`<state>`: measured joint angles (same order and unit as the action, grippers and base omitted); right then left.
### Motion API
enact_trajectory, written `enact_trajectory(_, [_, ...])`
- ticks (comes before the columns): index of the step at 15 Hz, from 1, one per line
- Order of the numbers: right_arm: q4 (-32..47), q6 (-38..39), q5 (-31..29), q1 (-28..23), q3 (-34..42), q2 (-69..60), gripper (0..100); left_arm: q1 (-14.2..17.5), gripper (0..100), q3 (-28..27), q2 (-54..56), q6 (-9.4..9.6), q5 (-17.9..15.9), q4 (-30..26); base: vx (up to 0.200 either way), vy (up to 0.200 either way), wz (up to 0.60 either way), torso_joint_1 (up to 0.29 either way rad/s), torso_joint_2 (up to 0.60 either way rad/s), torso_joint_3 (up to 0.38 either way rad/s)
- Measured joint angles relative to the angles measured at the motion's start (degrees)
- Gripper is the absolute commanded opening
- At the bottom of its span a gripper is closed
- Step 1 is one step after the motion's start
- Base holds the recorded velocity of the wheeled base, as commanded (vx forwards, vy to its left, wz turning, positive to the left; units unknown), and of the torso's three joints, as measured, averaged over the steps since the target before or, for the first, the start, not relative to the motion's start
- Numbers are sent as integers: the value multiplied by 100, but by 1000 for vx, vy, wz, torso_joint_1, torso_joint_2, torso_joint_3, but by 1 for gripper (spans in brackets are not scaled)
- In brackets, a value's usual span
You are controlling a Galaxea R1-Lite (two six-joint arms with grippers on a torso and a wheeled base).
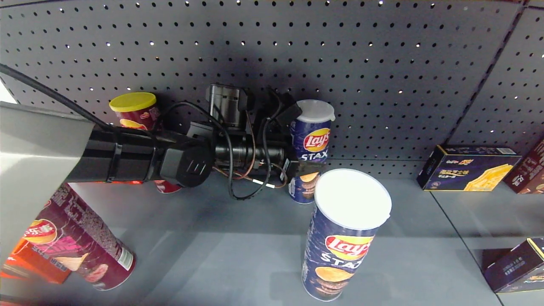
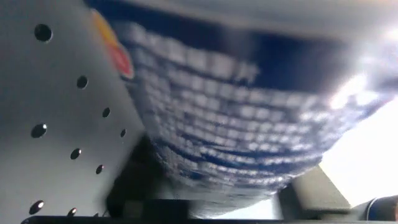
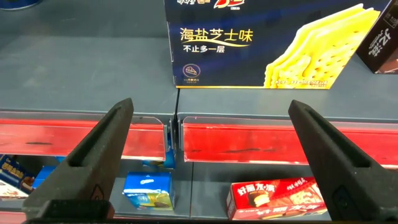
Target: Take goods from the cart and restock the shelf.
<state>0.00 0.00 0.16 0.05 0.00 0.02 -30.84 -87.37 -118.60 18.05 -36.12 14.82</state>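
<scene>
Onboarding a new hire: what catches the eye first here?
The left hand sits at the rear blue chip can, upright by the pegboard. A second blue can with a white lid stands nearer the front of the shelf. The right hand is open, facing a dark cracker box.

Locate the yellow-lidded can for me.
Head view, left side: the yellow-lidded can stands at the back of the shelf by the pegboard, partly behind the left arm.

The left claw (image 1: 296, 140) grips the rear blue can (image 1: 318, 129).
</scene>
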Motion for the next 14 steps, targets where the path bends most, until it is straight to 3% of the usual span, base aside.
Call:
enact_trajectory(6, [0, 0, 0, 0, 0, 0, 100, -38, 100, 273, 350, 4, 73, 1, 0, 0, 0, 0, 0, 0])
enact_trajectory(8, [0, 0, 0, 0, 0, 0, 100, -16, 100, 647, 634, 9, 238, 50, 0, 0, 0, 0, 0, 0])
enact_trajectory(11, [0, 0, 0, 5, 0, -2, 100, 11, 100, 1482, 1072, -10, 555, 545, 0, 0, 0, 0, 0, 0])
enact_trajectory(14, [0, 0, 0, 0, 0, 0, 100, 20, 100, 2309, 1464, -29, 1086, 866, 0, 0, 0, 0, 0, 0])
